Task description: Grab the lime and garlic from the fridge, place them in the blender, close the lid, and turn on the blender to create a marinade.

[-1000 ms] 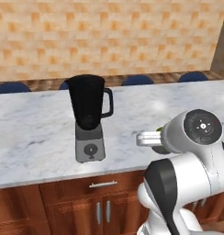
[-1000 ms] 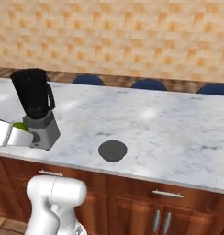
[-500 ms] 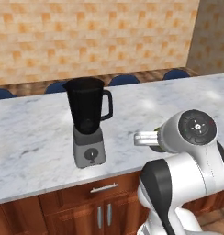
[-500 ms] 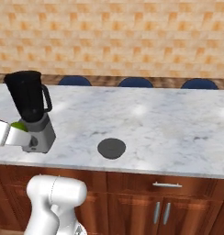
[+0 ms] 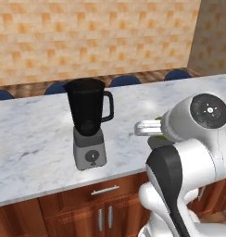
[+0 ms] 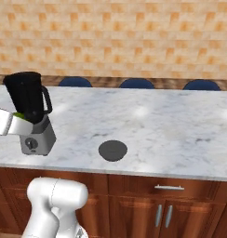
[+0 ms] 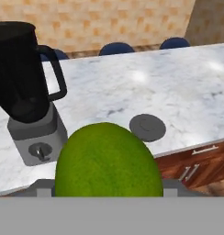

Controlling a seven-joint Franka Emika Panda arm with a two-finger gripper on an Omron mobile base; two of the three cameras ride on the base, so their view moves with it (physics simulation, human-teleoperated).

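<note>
A marble counter (image 6: 180, 130) carried the blender (image 5: 88, 122) at left of centre and the lid (image 6: 112, 150) lying flat at lower centre. The gripper (image 7: 107, 186) pinched the lime (image 7: 108, 163), low in the hand view.

The lime (image 7: 108, 160), round and green, sits right up close in the hand view, filling the lower middle. The blender (image 5: 88, 122) stands upright on the marble counter (image 6: 171, 125), black jug open at the top, handle to its right. The lid (image 6: 112, 150) lies flat on the counter, well right of the blender.
</note>
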